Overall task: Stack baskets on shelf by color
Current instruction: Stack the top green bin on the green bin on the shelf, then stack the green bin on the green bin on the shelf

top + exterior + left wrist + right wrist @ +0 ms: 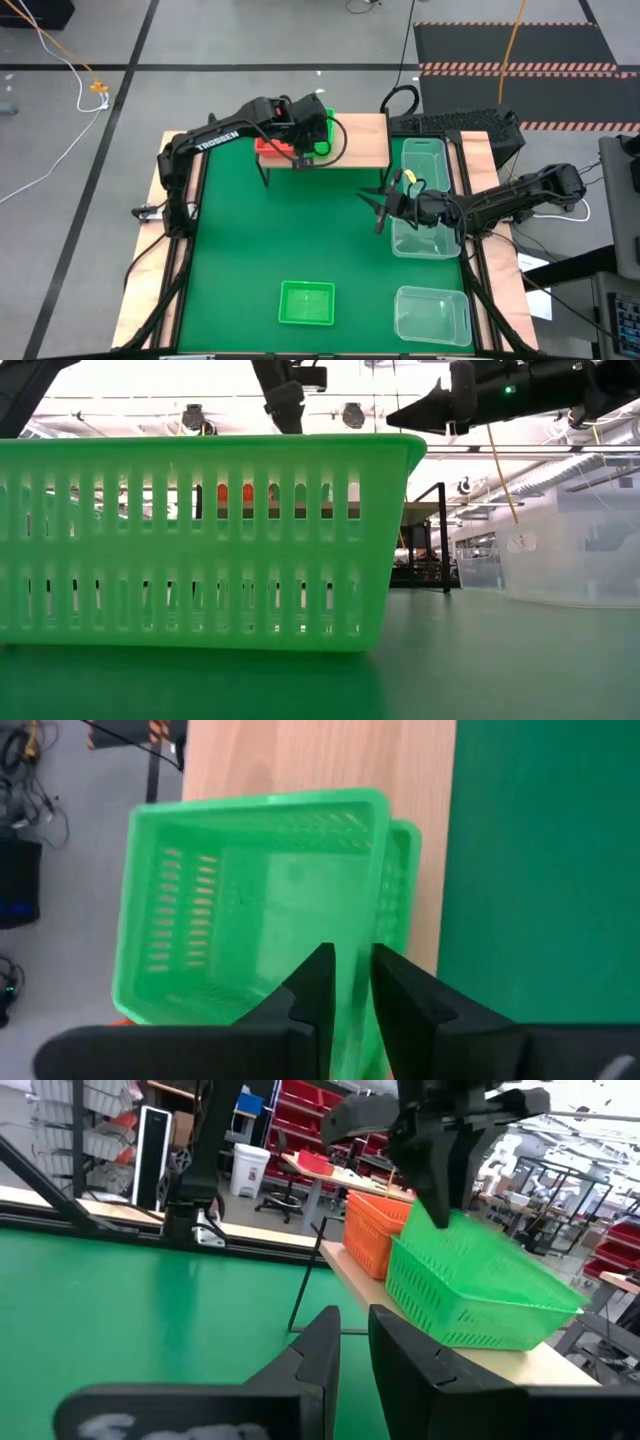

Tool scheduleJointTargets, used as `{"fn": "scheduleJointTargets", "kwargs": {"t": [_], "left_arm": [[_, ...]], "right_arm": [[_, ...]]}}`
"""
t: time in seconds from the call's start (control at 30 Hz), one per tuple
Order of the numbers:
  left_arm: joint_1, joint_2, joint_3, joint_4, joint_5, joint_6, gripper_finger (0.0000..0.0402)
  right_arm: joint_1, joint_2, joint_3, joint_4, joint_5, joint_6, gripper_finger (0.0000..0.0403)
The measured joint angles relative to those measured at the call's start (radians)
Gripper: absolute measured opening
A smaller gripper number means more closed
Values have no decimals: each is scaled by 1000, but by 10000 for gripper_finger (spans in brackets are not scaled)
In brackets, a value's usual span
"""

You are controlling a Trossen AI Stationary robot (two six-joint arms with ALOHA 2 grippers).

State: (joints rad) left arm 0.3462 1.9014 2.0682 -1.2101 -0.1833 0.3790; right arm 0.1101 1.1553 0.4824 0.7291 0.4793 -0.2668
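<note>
The step in hand looks like the setting down of a bright green slotted plastic basket [250,900] on the low light-wood shelf [365,142] with thin black legs, where it is tipped over another green basket whose rim shows just beside it, next to the red slotted baskets [372,1230]. The left gripper [347,982] is over the near wall of this top green basket; its jaws stand narrowly apart with the wall between them, and I cannot tell if they pinch it or are letting go. I judge the next move calls for levelling the top basket before a clean release and a straight lift, because it is still steeply tipped over the lower one and could shift. The right gripper [381,207] hangs above the mat near the clear translucent plastic bin [424,200]; its jaws have a small gap and hold nothing. Still on the green table mat [250,250] are 1 more green basket [307,303] and another clear bin [432,315]; 1 side of the shelf is bare.
</note>
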Motion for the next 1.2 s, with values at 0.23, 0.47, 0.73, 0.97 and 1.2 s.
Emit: {"fn": "scheduleJointTargets", "kwargs": {"t": [0.23, 0.47, 0.73, 0.97, 1.2], "left_arm": [[-10, 0, 0, 9, 2, -53, 78], [-52, -26, -1, 25, -1, -69, 85], [-245, -132, -79, -151, 37, -188, 112], [-585, -218, -471, -1, 73, -133, 113], [-809, -218, -735, 163, -14, 145, 113]], "right_arm": [[-10, 0, 0, 8, 0, -8, 50], [-12, 0, 0, -17, 1, 13, 50], [27, -33, 0, -76, -8, 24, 50], [54, -73, 0, -167, -8, 105, 50], [62, -73, 0, -134, -10, 102, 50]]}}
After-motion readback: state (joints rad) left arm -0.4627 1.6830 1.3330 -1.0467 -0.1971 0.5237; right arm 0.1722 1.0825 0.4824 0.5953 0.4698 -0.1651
